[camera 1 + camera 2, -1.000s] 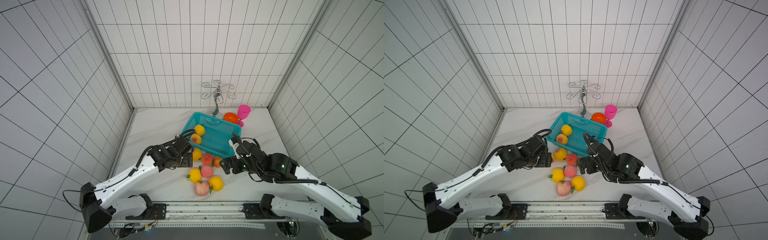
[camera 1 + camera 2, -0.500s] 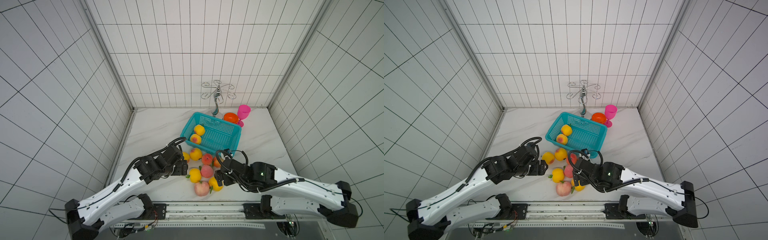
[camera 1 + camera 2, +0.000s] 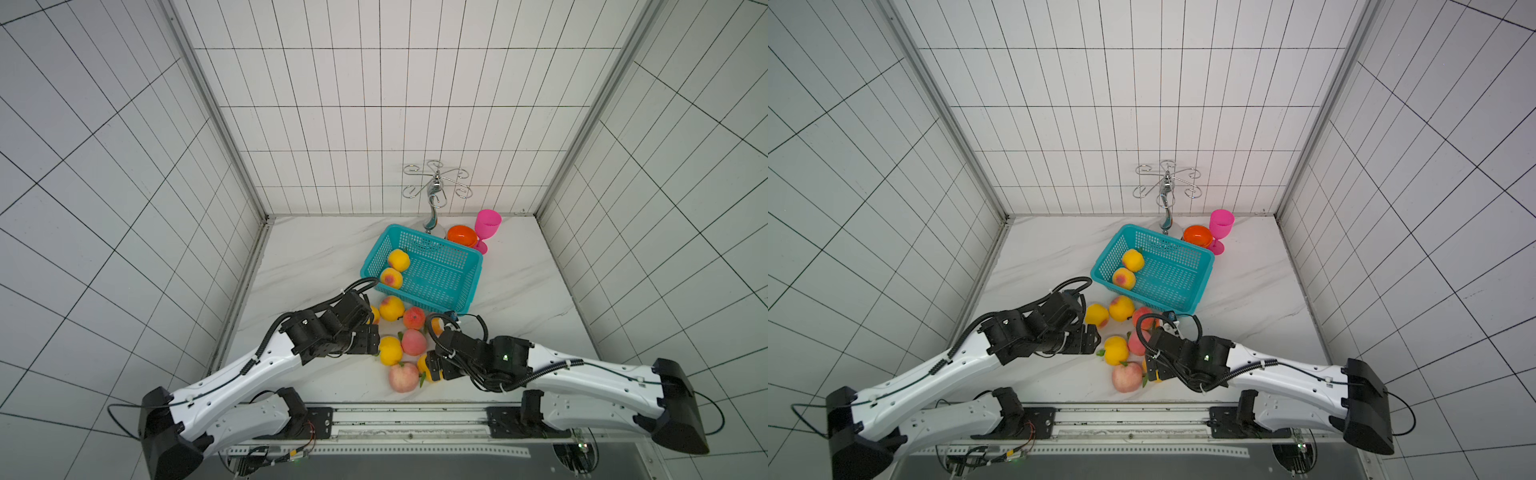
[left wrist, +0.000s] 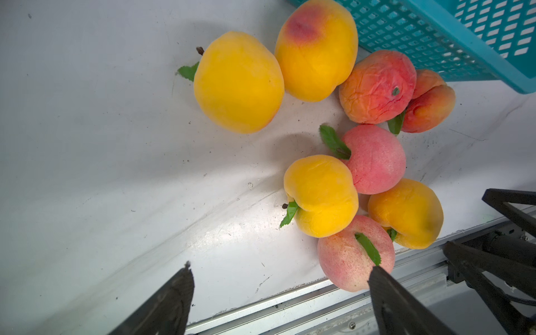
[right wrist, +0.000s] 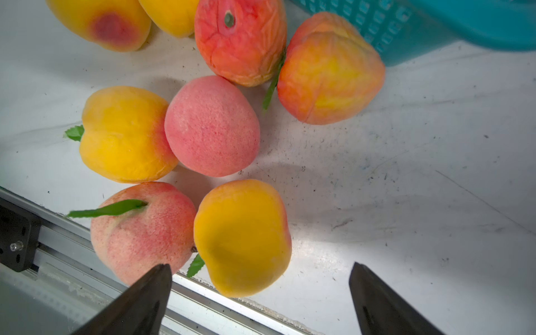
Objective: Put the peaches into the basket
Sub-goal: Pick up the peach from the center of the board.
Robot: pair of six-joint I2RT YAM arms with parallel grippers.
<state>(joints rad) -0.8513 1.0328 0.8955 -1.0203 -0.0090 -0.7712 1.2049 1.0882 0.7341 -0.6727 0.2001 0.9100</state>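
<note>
We see a white marble-patterned table [image 3: 316, 257]. Toward its back edge sits the teal rectangular plastic basket with mesh sides [image 3: 436, 278]. A chrome wire cup rack [image 3: 434, 189] stands at the back edge, just behind the basket. The left tool [image 4: 280, 274] hangs wide open and empty near the front edge, just beside the loose fruit. The right tool [image 5: 260, 268] is spread just as wide, a yellow peach [image 5: 242, 237] lying between its jaws with a gap on either side. A pink plastic goblet [image 3: 487, 226] and an orange plastic bowl [image 3: 461, 235] stand by the basket's far corner. Two round yellow-orange toy peaches [image 3: 399, 260] lie inside the basket against its left wall. Eight more peaches [image 3: 414, 342], yellow and pink-red, cluster between the basket and the front edge.
</note>
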